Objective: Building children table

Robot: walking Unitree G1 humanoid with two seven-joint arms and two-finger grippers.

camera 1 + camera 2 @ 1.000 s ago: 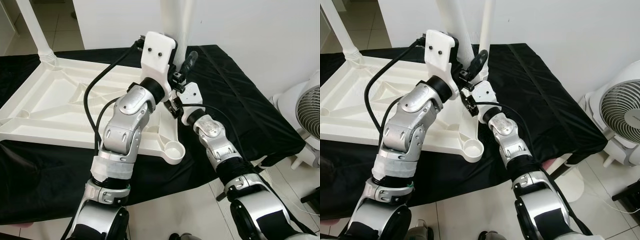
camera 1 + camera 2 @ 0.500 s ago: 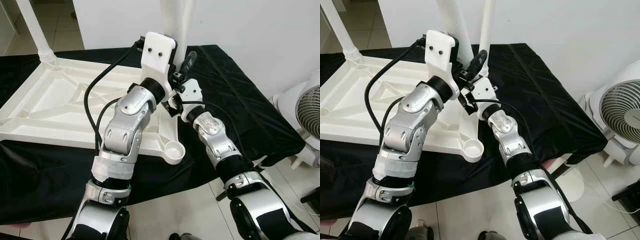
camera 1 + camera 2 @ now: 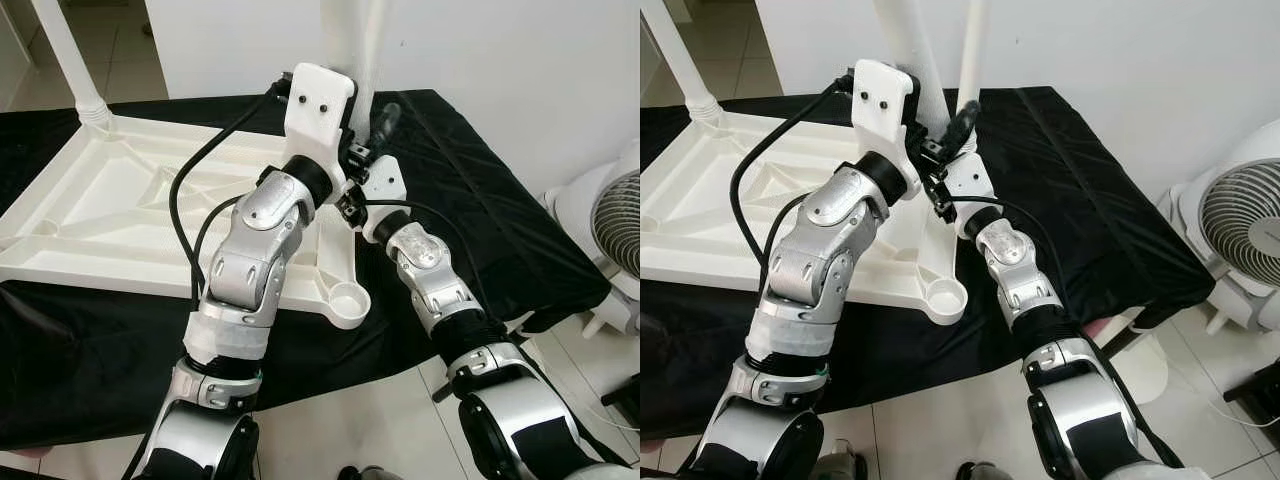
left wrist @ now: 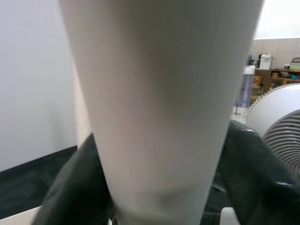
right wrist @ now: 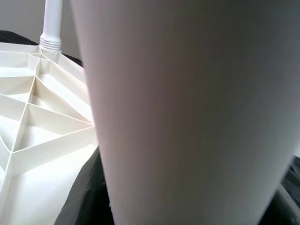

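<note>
The white tabletop (image 3: 120, 215) lies upside down on a black-draped table. An upright white table leg (image 3: 350, 40) rises in front of the one at its far right corner, and both arms reach up to it. In the left wrist view the leg (image 4: 159, 108) sits between two dark fingers (image 4: 255, 168), so my left gripper (image 4: 159, 197) is shut on it. My right gripper (image 3: 372, 122) is shut on the leg (image 5: 187, 103) from the right side, a black finger (image 3: 384, 116) of my left gripper pointing up alongside it. The leg's foot is hidden behind my arms.
Another leg (image 3: 70, 60) stands in the far left corner. The near right corner socket (image 3: 348, 298) gapes upward. A thinner white pole (image 3: 973, 40) shows just right of the held leg. A white fan (image 3: 1240, 240) stands on the floor to the right.
My right wrist has moved up and in a little, and my left gripper's finger stands more upright against the leg. The left arm has barely moved.
</note>
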